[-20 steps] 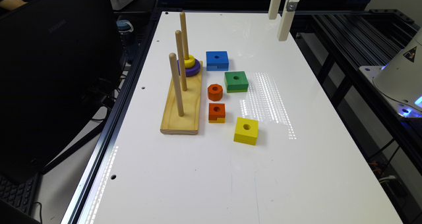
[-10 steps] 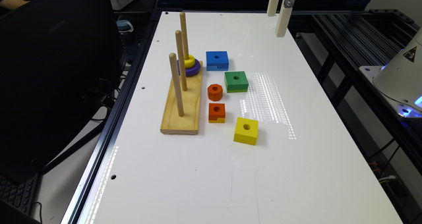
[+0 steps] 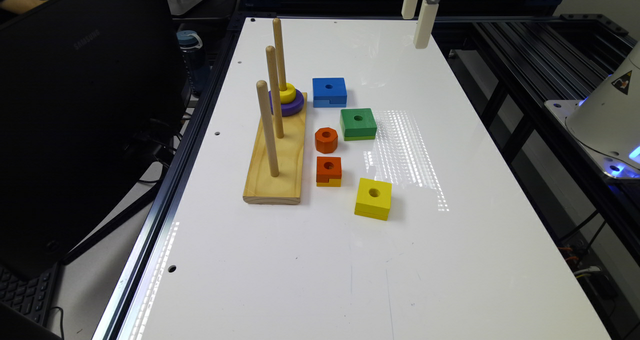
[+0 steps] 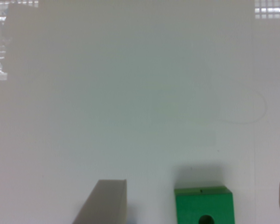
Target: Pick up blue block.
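Two pale fingers (image 3: 422,27) of the gripper (image 3: 416,27) hang high above the white table (image 3: 450,260), toward the exterior view's right of the blue block; the wrist view shows them spread wide, the green block (image 4: 204,205) seen between them, on the table far below. Compared with a second ago, the gripper has shifted slightly toward the blue block. That block lies flat on the table, untouched, just beside the purple ring (image 3: 287,103) and yellow ring (image 3: 287,93) stacked on the wooden peg base (image 3: 280,167). Nearer than the blue block sit the green block, an orange octagonal piece (image 3: 326,140), an orange square block (image 3: 329,171) and a yellow block (image 3: 373,198). Nothing obstructs the blue block from above.
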Motion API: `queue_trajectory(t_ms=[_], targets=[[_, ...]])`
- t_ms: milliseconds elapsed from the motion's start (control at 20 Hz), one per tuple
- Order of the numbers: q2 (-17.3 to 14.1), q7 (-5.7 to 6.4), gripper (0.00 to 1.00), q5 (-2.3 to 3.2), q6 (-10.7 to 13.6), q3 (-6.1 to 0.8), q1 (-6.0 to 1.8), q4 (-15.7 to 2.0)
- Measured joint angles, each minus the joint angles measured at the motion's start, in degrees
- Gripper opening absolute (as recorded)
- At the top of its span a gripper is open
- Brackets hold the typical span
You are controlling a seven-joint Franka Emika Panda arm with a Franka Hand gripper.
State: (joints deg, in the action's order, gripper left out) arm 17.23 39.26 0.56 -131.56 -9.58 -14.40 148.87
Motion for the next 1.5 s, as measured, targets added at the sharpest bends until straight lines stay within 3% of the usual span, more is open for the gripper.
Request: queue_trajectory(t_ms=[550,800,1000,1200,1500], targets=[[-2.0,-0.14,1.0,0.17,-0.7,-0.01,-0.46,-1.65],[-3.4,-0.26,1.0,0.5,-0.7,-0.01,-0.87,-3.22],[-6.5,-0.92,1.0,1.17,-0.8,0.0,-2.04,-6.38],[-9.9,-1.14,1.0,1.8,-0.8,0.0,-2.73,-9.58],[-11.7,-1.17,1.0,2.24,-0.8,0.01,-3.08,-11.25]])
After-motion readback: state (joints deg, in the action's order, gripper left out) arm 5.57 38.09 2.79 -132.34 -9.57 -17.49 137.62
